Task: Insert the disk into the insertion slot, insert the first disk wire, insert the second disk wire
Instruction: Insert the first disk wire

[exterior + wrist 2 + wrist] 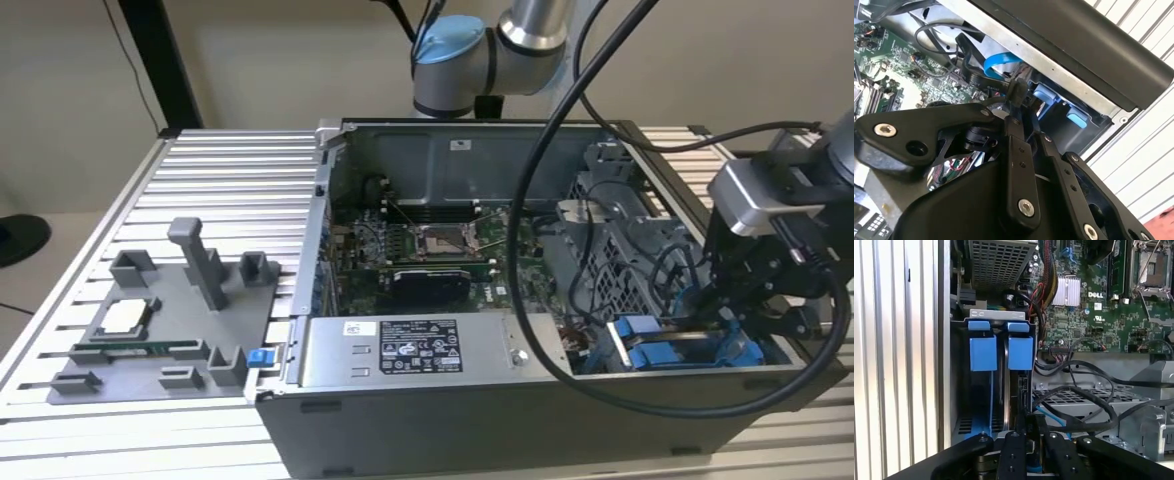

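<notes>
Slatted metal desk (200, 160) bearing open computer case (507, 420) | claw (1027, 426) drawn narrow, seemingly pinching black disk wire plug (1016, 91) | just beyond, disk (1020, 352) stands in insertion slot (996, 314) | farther, motherboard (1089, 315) | risk: tilted plug could miss the disk's socket; loose cables (1089, 405) nearby may snag claw

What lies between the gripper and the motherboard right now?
In the first wrist view, black cables loop over a grey metal cage between gripper and motherboard.
</notes>
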Controlling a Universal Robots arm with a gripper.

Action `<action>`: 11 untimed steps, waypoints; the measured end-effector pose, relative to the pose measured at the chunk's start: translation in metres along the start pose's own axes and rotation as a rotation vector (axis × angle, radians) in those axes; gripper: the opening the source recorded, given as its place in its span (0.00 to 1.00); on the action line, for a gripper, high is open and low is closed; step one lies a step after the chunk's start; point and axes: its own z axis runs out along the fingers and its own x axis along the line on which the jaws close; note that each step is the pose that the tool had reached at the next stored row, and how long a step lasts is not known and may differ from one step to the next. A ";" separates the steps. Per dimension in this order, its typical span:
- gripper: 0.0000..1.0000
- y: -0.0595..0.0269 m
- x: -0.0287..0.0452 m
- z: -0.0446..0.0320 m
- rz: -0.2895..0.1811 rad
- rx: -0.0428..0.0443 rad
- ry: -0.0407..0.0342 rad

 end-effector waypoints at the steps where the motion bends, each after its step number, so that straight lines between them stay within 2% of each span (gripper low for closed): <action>1: 0.00 0.0000 0.0001 0.0004 0.001 0.0002 -0.0009; 6: 0.00 0.0000 0.0008 0.0040 0.004 0.0008 -0.0018; 7: 1.00 -0.0001 0.0010 0.0053 0.004 0.0009 -0.0020; 11: 1.00 -0.0001 0.0013 0.0068 0.005 -0.0004 -0.0019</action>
